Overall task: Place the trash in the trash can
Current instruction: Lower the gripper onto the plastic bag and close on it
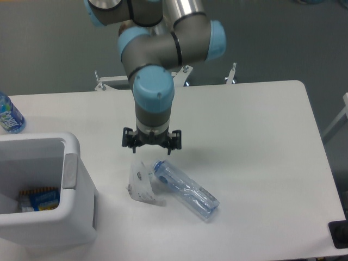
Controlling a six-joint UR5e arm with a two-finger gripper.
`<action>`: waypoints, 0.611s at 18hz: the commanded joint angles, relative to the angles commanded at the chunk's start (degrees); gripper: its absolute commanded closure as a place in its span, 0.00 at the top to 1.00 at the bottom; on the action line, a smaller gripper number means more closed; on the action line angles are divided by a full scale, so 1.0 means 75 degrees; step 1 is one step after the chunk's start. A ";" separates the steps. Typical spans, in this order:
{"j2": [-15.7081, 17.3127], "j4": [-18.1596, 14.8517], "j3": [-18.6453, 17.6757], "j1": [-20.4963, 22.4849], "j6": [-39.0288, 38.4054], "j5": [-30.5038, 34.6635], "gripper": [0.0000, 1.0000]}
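The trash can (pixel 69 173) runs off the left edge; the labelled bottle (pixel 9 114) is cut at left; the wrapper's (pixel 141 185) print is unreadable
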 joint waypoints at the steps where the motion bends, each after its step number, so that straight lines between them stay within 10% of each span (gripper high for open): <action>1: -0.0047 0.0000 0.0012 0.0000 0.0000 -0.0012 1.00; 8: -0.0458 0.0152 0.0141 -0.0094 -0.0293 -0.0082 0.97; 11: -0.0551 0.0153 0.0152 -0.0106 -0.0409 -0.0070 0.69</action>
